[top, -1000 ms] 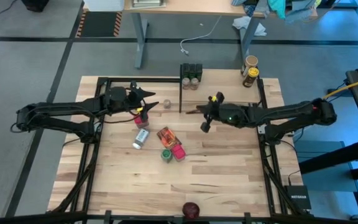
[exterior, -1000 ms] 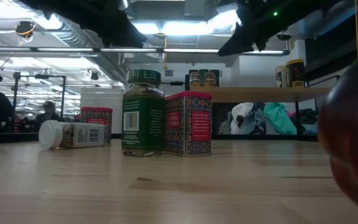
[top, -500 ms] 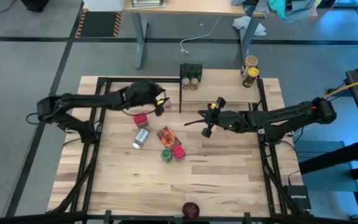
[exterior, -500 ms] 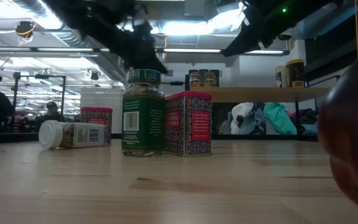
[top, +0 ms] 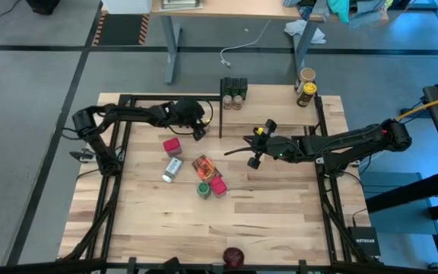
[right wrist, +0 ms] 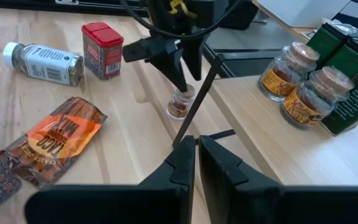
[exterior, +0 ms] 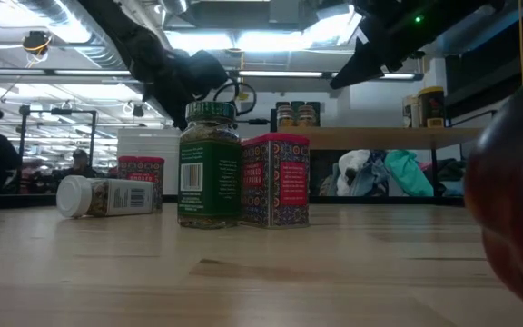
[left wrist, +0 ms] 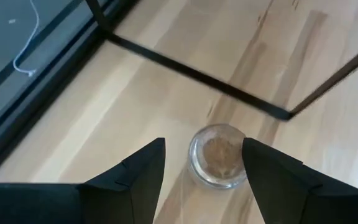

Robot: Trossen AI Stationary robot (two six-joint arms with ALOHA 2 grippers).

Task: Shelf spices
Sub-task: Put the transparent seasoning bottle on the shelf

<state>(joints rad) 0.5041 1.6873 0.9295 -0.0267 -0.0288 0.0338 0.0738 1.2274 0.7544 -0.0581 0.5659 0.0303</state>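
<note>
Since a second ago the left arm has swung inward from the left edge of the surface and stretched toward the shelf, so the left gripper (top: 197, 126) now hangs just above a small clear jar (left wrist: 217, 155) of tan-orange spice; that jar stands upright on the surface (top: 280, 213) right beside the shelf's black frame post. Its jaws stand well apart, one on each side of the jar as seen from the left wrist, and grip nothing. The right gripper (top: 254, 151) has shifted only slightly and hovers over the middle of the surface, near the shelf's front edge, with its jaws pressed together and empty. On the shelf (top: 276, 106) stand two round jars with dark-green tins behind them (top: 234, 93), and two more jars (top: 306, 86) at its far right corner. Loose on the surface lie a red tin (top: 172, 146), a white-capped bottle (top: 172, 168) on its side, an orange-red flat packet (top: 204, 166), a green-lidded jar (top: 203, 189) and a pink-red box (top: 217, 186) just beside it. A dark red round object (top: 234, 256) sits alone near the front edge.
</note>
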